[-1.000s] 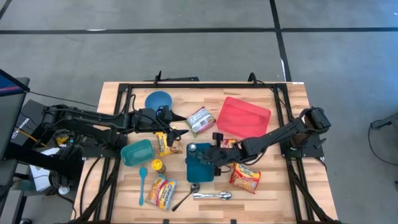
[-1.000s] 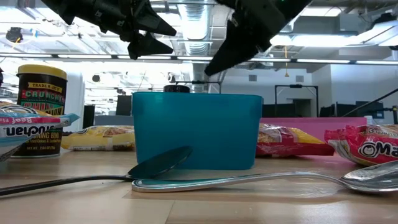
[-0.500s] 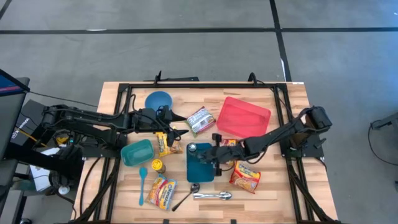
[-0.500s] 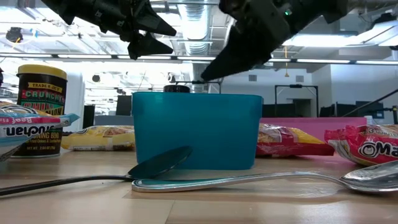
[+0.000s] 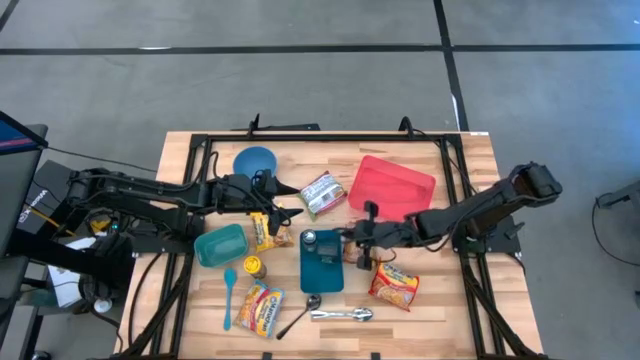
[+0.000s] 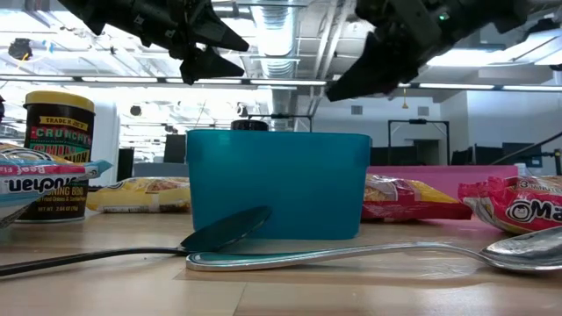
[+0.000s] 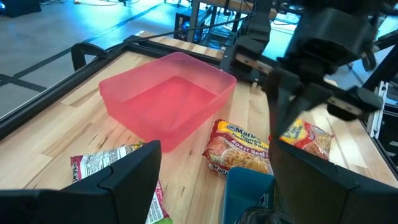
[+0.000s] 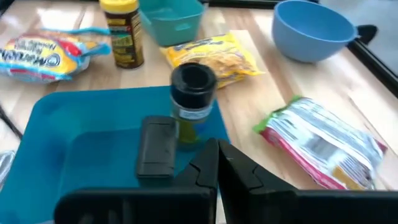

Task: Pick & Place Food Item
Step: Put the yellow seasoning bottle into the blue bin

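Note:
A dark teal container (image 5: pixel 322 262) stands at the table's middle. A small bottle with a black cap (image 8: pixel 193 102) stands upright at its far end, and a small dark oblong piece (image 8: pixel 155 146) lies inside it. My right gripper (image 5: pixel 361 241) is shut and empty, hanging just right of the container; it also shows in the low view (image 6: pixel 338 88). My left gripper (image 5: pixel 289 200) is open and empty above the table, between a yellow packet (image 5: pixel 268 230) and a red-and-silver packet (image 5: pixel 322 193).
A pink tray (image 5: pixel 390 188) stands at the far right and a blue bowl (image 5: pixel 256 161) at the far left. Ramen packets (image 5: pixel 395 285) (image 5: pixel 260 306), a light teal tub (image 5: pixel 220 245), a jar (image 5: pixel 254 267) and spoons (image 5: pixel 340 315) lie around the container.
My right gripper has drawn back from above the teal container toward the table's right edge and now hangs beside the container. My left arm has kept still.

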`<action>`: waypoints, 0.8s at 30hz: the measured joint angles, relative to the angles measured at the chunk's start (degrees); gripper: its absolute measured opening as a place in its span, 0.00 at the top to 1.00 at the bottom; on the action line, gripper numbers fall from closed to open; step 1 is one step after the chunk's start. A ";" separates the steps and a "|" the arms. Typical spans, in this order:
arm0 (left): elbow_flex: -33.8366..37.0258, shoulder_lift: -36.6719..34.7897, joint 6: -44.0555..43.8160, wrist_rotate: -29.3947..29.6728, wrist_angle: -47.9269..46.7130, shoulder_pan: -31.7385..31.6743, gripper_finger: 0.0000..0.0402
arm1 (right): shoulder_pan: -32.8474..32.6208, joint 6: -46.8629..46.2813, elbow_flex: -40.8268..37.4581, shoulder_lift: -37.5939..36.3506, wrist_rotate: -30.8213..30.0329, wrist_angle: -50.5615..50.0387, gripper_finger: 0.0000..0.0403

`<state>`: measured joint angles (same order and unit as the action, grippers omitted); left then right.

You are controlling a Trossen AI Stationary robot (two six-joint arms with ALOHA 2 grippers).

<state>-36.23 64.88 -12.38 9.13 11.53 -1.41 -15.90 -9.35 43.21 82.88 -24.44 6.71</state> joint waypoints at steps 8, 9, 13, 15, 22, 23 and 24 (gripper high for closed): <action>0.00 0.00 0.00 0.00 0.04 0.02 0.27 | 1.85 -0.63 -4.81 -5.06 -0.05 2.58 1.00; 0.00 0.00 0.02 0.00 0.04 0.02 0.27 | 2.31 -0.63 -5.35 -5.51 -0.06 2.56 1.00; 0.00 0.00 0.02 0.00 0.04 0.01 0.27 | 4.34 -1.15 -6.92 -6.99 0.18 2.97 1.00; 0.00 -0.02 0.04 0.00 0.04 0.02 0.27 | 5.00 -1.67 -7.23 -7.22 0.38 2.79 1.00; 0.00 -0.01 -1.82 0.00 -0.01 0.02 0.27 | 5.07 -2.57 -7.23 -7.20 0.52 2.80 1.00; 0.00 0.00 -2.85 0.00 0.00 0.02 0.27 | 5.07 -2.67 -7.23 -7.20 0.52 2.78 1.00; 0.00 -0.01 -3.22 0.00 0.00 0.02 0.27 | 5.07 -2.69 -7.23 -7.20 0.52 2.78 1.00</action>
<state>-36.23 64.87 -15.61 9.13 11.53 -1.39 -10.83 -12.03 35.99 75.68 -23.92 9.50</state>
